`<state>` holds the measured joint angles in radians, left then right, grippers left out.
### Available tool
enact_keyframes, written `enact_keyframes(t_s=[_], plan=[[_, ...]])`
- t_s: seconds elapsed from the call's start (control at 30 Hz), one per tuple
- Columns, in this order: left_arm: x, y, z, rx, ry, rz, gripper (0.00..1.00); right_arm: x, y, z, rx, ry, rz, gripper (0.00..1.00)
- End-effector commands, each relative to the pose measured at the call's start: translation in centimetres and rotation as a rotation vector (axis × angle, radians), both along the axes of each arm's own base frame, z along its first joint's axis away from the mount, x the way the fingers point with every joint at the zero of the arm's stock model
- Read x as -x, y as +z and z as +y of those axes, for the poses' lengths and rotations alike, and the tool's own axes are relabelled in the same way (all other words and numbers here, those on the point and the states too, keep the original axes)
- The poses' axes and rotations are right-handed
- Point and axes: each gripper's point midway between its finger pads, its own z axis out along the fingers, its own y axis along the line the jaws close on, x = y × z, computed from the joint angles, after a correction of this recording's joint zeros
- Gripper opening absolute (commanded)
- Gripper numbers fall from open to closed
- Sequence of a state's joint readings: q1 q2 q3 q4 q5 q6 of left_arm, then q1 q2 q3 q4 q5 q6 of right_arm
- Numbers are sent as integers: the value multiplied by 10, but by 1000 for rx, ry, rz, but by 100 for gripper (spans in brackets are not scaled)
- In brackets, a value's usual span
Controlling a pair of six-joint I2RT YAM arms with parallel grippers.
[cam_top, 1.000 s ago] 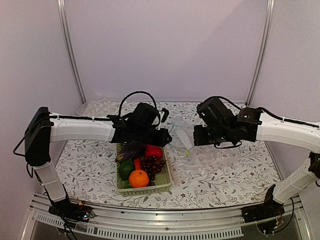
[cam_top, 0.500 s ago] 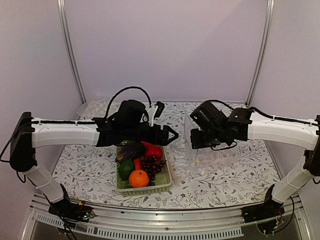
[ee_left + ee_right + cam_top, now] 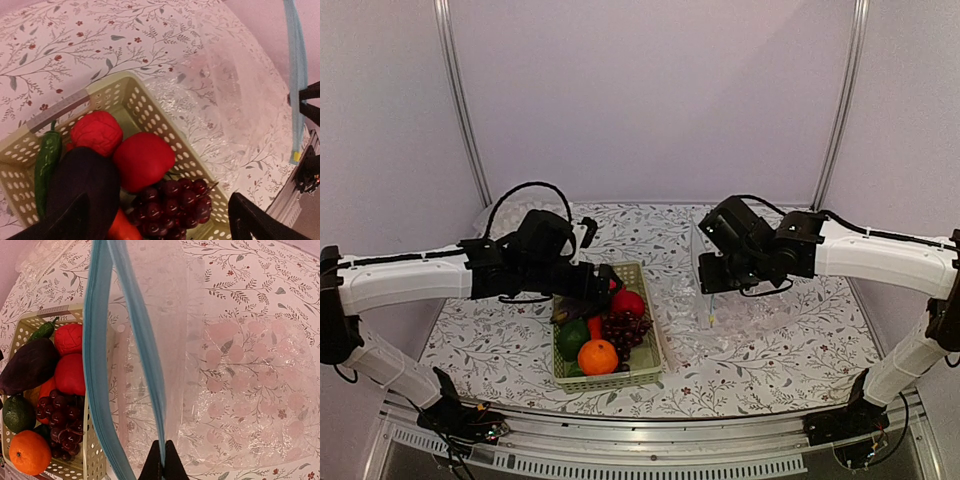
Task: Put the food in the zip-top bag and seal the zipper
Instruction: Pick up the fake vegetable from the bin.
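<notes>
Currently the left hand (image 3: 608,282) hangs above the far end of the basket (image 3: 655,352), fingers spread wide and holding nothing. In its wrist view the eggplant (image 3: 85,175) lies under one finger and the grapes (image 3: 172,200) lie between the two. The right hand (image 3: 161,466) is clamped tight on the blue zipper (image 3: 97,365) of the bag (image 3: 185,340), which hangs just right of the basket, over the worktop (image 3: 770,370). All the food is in the basket; none is in the bag.

The step in hand is judged to be the first pick. Recommended procedure:

1. Select the eggplant. It rests on top of the pile at the basket's far left.
2. Turn the wrist so the fingers close across its narrow width, not along its length.
3. Descend straight down. Keep the fingers clear of the basket wall and of the red fruit (image 3: 142,160) beside the eggplant.
4. Close firmly. The skin looks glossy and may slip.
5. Lift above the basket rim before travelling right toward the bag.

The two zipper strips stand only narrowly apart. Expect a slow, end-first entry.
</notes>
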<state>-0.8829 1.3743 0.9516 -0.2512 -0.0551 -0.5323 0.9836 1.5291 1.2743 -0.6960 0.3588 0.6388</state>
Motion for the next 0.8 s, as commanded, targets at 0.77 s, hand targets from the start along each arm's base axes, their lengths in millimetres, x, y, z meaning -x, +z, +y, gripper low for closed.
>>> enact_keyframes(t_s=[0.77], plan=[[-29,-75,62,-401,-27,185,100,6,6,18,-43,77,19,0]])
